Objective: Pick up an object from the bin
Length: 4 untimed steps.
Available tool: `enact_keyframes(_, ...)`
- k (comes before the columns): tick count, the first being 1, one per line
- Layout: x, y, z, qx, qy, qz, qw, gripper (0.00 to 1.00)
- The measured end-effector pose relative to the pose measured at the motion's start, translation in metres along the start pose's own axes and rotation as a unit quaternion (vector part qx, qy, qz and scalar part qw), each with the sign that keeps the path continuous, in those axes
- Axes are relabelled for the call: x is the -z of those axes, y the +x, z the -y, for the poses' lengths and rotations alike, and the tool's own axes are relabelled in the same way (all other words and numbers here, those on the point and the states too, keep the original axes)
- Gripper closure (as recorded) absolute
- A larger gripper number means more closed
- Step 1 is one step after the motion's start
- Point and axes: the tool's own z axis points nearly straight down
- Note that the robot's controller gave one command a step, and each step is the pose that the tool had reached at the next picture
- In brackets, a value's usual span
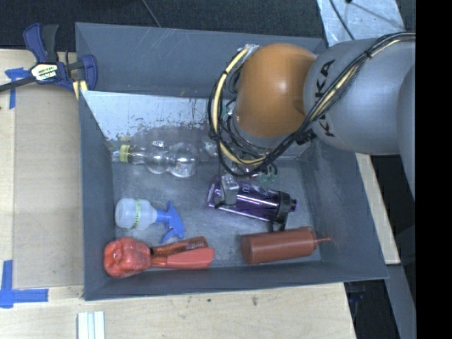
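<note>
Roughly at centre of bin (92, 189), gripper (229, 187) sits over left end of purple bottle (253, 203), whose long axis runs left-right, below arm's orange cover (272, 90); grip open or clenched, can't tell.

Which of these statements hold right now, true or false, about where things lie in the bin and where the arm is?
1. The purple object lies mid-bin, just below the arm's orange wrist cover. True.
2. The brown squeeze bottle stands upright. False: it lies on its side by the near wall, nozzle pointing right.
3. The clear bottle lies by the far wall, left of the arm. True.
4. The red tool rests against the right wall. False: it lies in the near left corner.
5. The white-and-blue spray head touches the purple object. False: it lies apart, to its left.
</note>
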Motion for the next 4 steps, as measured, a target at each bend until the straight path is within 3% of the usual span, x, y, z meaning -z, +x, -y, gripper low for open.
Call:
enact_keyframes(1,0.003,0.003,0.037,0.036,0.0,-0.0004,0.9994,0.0)
enact_keyframes(2,0.01,0.021,0.066,-0.013,0.0,-0.0007,0.9999,0.0)
enact_keyframes(3,-0.021,0.015,0.067,-0.012,0.001,0.0011,0.9999,0.0)
enact_keyframes(4,-0.049,0.027,0.06,-0.009,0.0,-0.0007,1.0,0.0)
